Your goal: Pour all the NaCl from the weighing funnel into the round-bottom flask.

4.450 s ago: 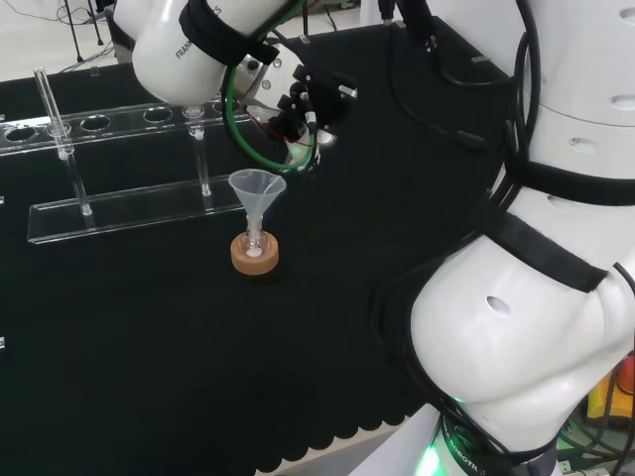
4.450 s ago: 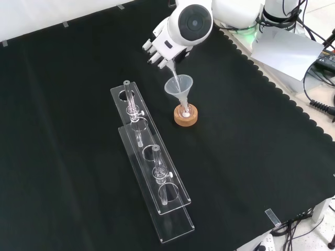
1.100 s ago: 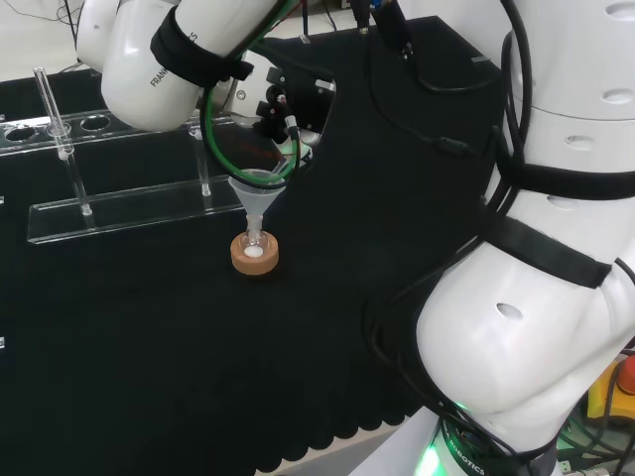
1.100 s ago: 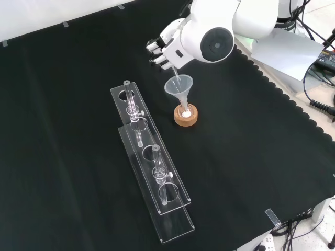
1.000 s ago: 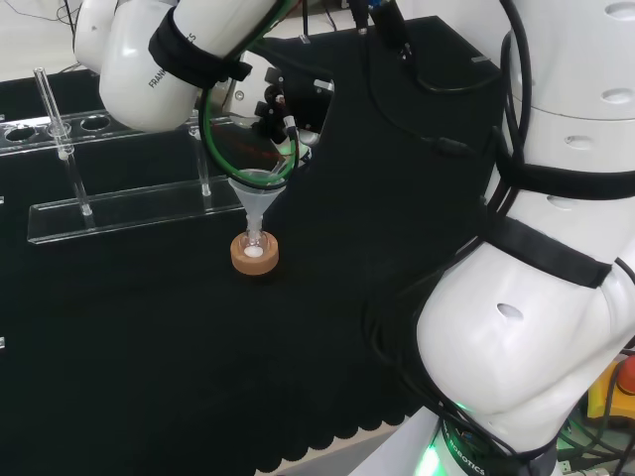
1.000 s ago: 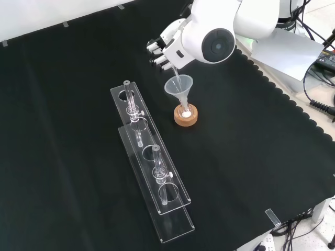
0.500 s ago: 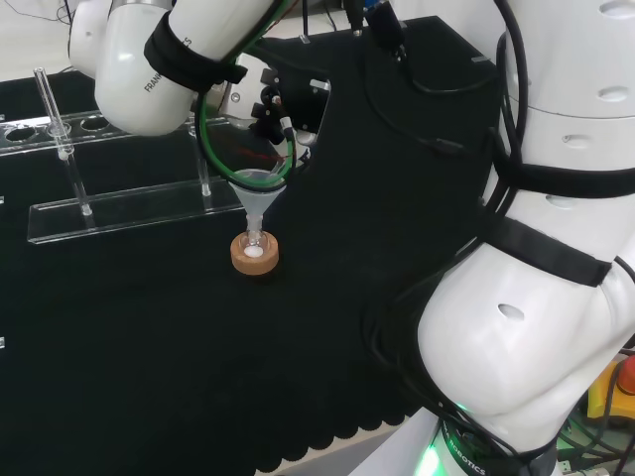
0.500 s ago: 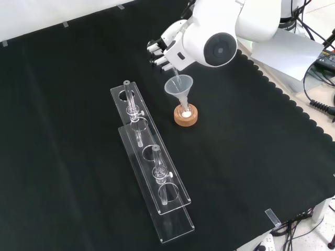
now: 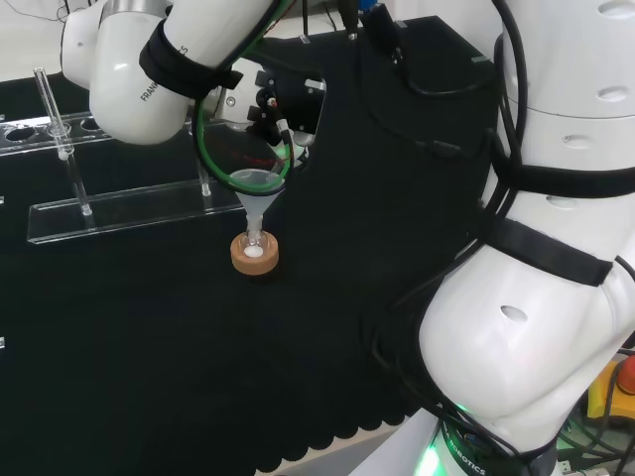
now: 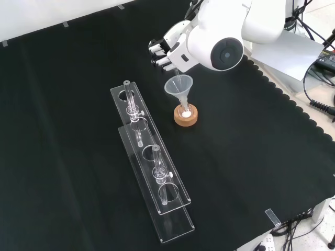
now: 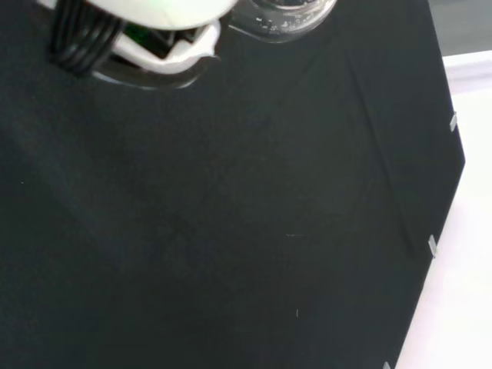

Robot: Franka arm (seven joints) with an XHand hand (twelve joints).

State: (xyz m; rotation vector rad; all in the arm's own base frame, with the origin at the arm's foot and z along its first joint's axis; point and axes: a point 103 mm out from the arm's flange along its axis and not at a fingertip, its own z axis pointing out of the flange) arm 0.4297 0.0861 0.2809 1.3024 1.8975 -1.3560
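While the robot hand (image 10: pixel 166 52) is hanging just above and slightly to the left of the clear funnel (image 10: pixel 179 87) in the front view, its black-tipped fingers (image 10: pixel 157 53) are curling round a thin clear piece, the weighing funnel (image 10: pixel 175 75), whose narrow end is slanting down into the funnel's wide mouth. Inside the wrist view, a clear glass rim (image 11: pixel 290 14) with white grains is showing beside a blurred white part of the robot hand.

That funnel is standing upright in the neck of the round-bottom flask (image 10: pixel 185 112), which is sitting in a cork ring (image 10: pixel 186 116) on the surface (image 10: pixel 251 157); a little white powder is showing at the flask's bottom. Left of the flask and nearer in the front view, a clear plastic rack (image 10: pixel 152 178) is lying well apart from it, carrying upright glass tubes (image 10: pixel 156 163).

From the head view, the arm's big white link (image 9: pixel 149 69) is reaching over the rack, with the robot hand (image 9: pixel 283 109) tilting down at the funnel (image 9: pixel 256 193), and a green cable (image 9: pixel 203 139) is looping beside it.
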